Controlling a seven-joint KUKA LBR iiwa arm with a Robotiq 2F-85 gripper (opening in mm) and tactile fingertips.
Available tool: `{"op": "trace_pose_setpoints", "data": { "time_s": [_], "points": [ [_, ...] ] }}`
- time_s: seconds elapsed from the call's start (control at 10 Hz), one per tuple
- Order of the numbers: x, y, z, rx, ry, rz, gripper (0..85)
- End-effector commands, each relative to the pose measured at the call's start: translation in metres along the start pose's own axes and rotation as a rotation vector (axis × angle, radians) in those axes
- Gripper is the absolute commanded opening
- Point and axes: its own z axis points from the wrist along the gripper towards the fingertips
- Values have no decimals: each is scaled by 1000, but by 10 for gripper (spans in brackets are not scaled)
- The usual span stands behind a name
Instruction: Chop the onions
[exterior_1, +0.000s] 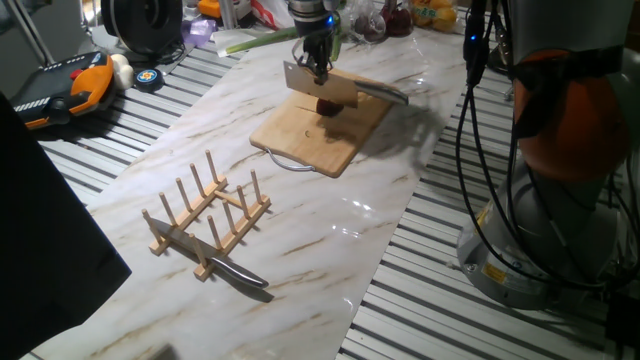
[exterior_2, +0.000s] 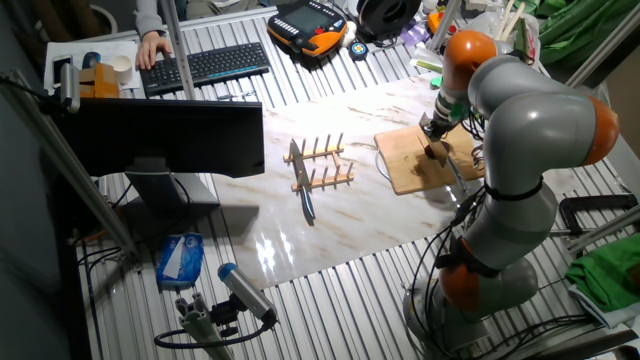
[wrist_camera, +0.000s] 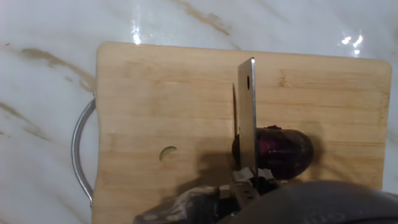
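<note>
Tool (exterior_1: 318, 70) grasping cleaver (wrist_camera: 247, 118), blade edge-down directly below tool, dark purple onion (wrist_camera: 283, 151) under blade's edge, on wooden cutting board (exterior_1: 300, 130), marble counter (exterior_1: 330, 220) beneath.

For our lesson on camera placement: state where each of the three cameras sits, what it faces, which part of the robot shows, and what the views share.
One fixed view: low at the table's near end, facing the cutting board; gripper and arm base show.
The other fixed view: high, on the monitor side, overlooking the whole table; the entire arm shows.
Hand view: on the hand, looking straight down the cleaver at the onion; only the gripper's edge shows.
Shared: all three show board and onion; both fixed views show the rack.
</note>
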Motion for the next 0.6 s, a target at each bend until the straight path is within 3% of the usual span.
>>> {"op": "trace_pose_setpoints", "data": {
  "time_s": [0.0,0.4,0.5],
  "points": [
    [0,0,0,14,-3,6,7],
    [0,0,0,29,-3,114,7],
    [0,0,0,-4,9,139,7]
  ]
}}
